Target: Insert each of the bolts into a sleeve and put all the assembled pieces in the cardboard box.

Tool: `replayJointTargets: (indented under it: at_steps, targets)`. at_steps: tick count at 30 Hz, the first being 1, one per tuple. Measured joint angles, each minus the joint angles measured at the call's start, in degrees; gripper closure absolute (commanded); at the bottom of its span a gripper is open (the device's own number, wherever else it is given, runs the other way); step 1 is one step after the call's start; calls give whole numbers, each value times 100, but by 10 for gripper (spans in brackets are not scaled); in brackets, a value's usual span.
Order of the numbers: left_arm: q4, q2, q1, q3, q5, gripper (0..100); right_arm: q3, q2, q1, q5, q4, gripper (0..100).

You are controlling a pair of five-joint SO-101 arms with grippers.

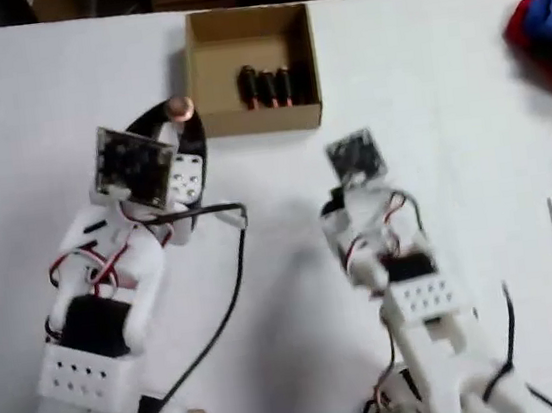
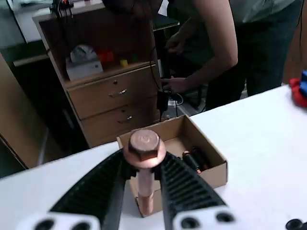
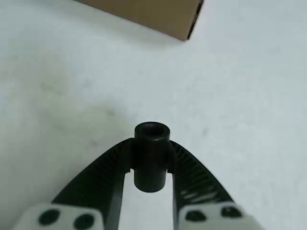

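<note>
Right wrist view shows right claw (image 3: 149, 149) clamped on sleeve (image 3: 151, 165); left claw (image 2: 144, 165) clamps bolt (image 2: 145, 146).

In the high view the right arm's camera board (image 1: 355, 154) hides its claw (image 3: 151, 146) and the sleeve (image 3: 151, 160), the pieces (image 1: 266, 87) in the cardboard box (image 1: 211, 73) number three, and the picture's edge cuts off a red-and-blue object (image 1: 539, 11).

A white table (image 1: 421, 78) bears the open cardboard box (image 1: 245, 122) near its far edge.
</note>
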Motion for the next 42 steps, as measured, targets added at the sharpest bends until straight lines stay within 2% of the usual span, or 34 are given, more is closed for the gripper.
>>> replayJointTargets:
  at_steps: [6, 9, 12, 17, 21, 23, 28, 31, 35, 40, 42]
  targets:
    - [-53, -53, 659, 440, -2110, 974, 1336, -1292, -492, 0, -1310, 975]
    - [-220, -185, 721, 440, -2453, 974, 1697, -1547, -598, 0, -1881, 975]
    - [-774, -229, 791, 563, -1881, 974, 1793, -1600, -756, 0, -2110, 975]
    - [-1758, -26, 826, 800, 589, 974, 1793, -1600, -818, 0, -2180, 975]
    - [-1415, 1020, 730, 738, 2919, 974, 1793, -1600, -826, 0, -2180, 973]
    - [-1178, 1459, 782, 519, 3473, 974, 1793, -1600, -809, 0, -2180, 972]
    - [-1116, 1582, 1187, -290, 3130, 974, 1793, -1600, -818, 0, -2180, 974]
    - [-1108, 1582, 1415, -325, 2743, 974, 1793, -1600, -818, 0, -2180, 974]
    - [-1002, 1626, 1626, -325, 2716, 974, 1793, -1600, -800, -53, -2180, 974]
    - [-914, 1644, 1670, -316, 2901, 974, 1793, -1600, -369, -1284, -2365, 975]
    - [-914, 1644, 1662, -316, 2919, 974, 1793, -1600, -308, -1530, -2374, 975]
